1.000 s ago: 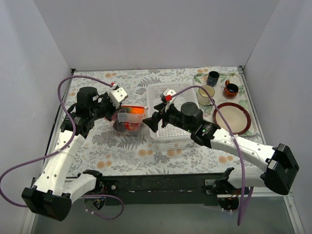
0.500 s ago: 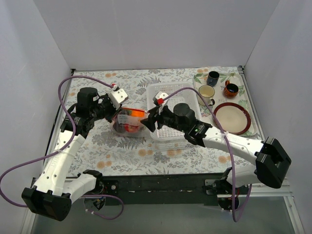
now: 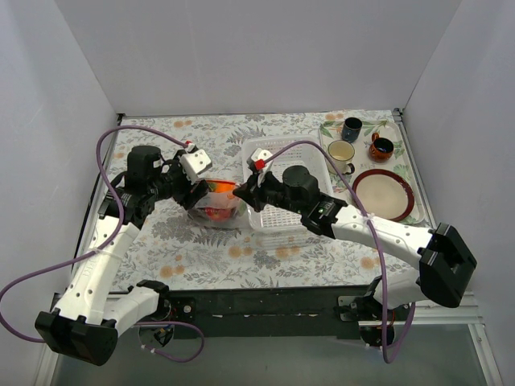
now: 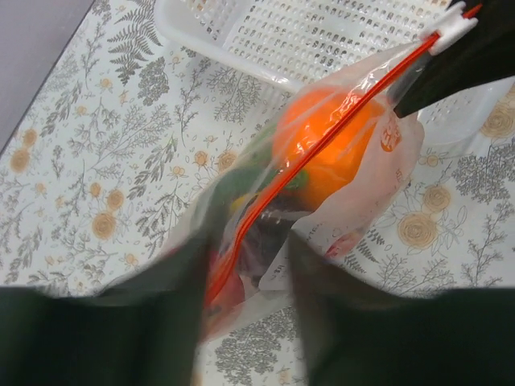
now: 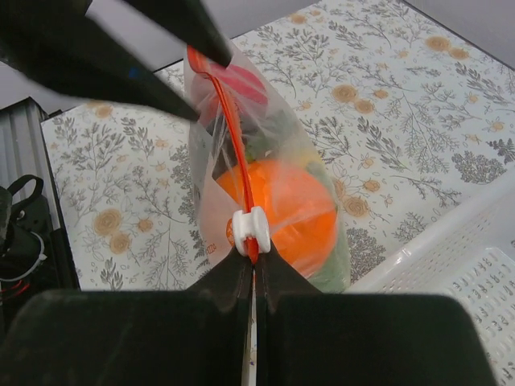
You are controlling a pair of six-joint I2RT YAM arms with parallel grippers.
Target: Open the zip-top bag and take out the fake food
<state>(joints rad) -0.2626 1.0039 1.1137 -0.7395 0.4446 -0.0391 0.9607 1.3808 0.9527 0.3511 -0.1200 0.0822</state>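
Right wrist view shows the right claw (image 5: pixel 253 261) closed tight on the bag (image 5: pixel 205 217), its tips pinched on the red zip strip (image 5: pixel 233 137) just under the white slider (image 5: pixel 245 227). The bag hangs mouth-up above the table (image 3: pixel 161 233), touching or just beside the basket (image 3: pixel 286 217) and between the two arms. The food is all inside: an orange ball (image 5: pixel 286 213) fills the near end, with red, green and dark pieces packed behind it.

The strip is the long axis that matters. It runs straight from the right claw to the left claw (image 4: pixel 249 249), so each claw stands at one end of the mouth, and the slider is at the right claw's end.

The left claw's jaws stand a little apart, with the far end of the bag and the strip between them. I cannot tell whether they pinch the plastic or only straddle it.

My judgement is that the mouth is not yet open. The slider would have to travel along the strip toward the left claw, and that needs the far end held firm. If the left claw is loose, the whole bag will likely slide along with the slider.
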